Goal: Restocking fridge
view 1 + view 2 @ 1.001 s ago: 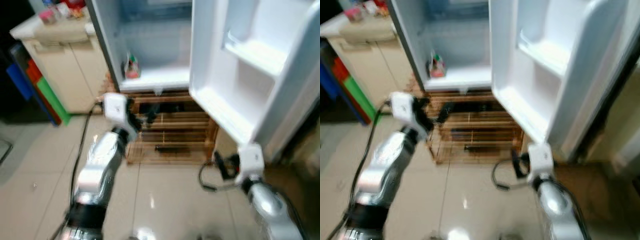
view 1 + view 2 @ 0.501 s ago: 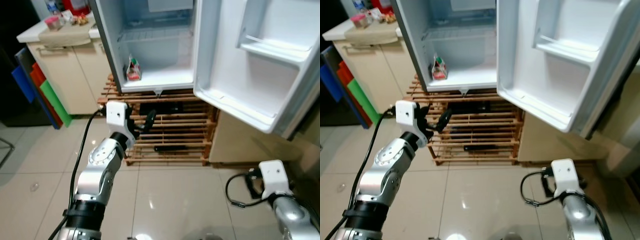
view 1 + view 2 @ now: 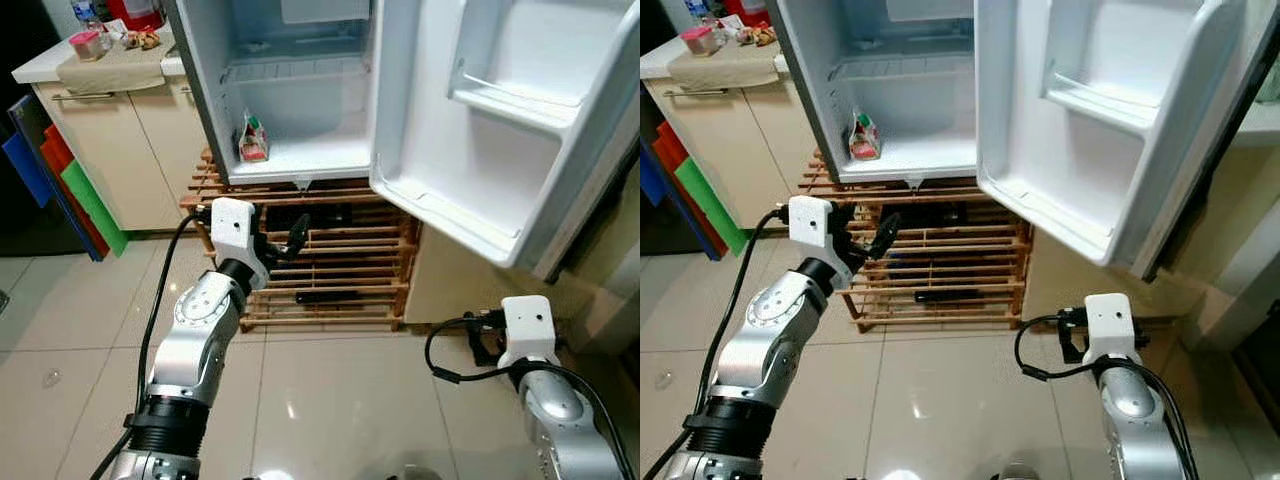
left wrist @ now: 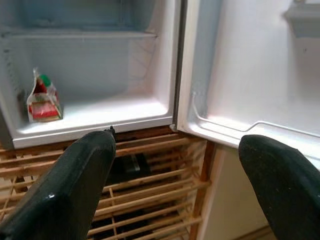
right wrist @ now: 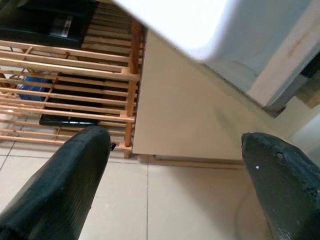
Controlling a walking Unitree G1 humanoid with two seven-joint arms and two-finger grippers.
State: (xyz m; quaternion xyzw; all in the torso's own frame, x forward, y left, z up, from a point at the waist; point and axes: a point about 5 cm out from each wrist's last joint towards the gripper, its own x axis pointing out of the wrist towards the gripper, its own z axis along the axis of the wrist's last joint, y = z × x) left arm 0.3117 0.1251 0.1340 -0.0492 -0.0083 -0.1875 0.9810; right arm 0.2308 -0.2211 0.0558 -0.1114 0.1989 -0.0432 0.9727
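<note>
The fridge is small and white, standing on a slatted wooden rack. Its door hangs wide open to the right, with moulded shelves on the inner side. One red-and-white carton with a green cap stands upright on the compartment floor, near the left wall.

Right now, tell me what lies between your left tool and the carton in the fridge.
In the left wrist view, the left tool faces the carton. Between them lie the wooden rack's top slats and the fridge's bare white floor; nothing blocks it.
</note>
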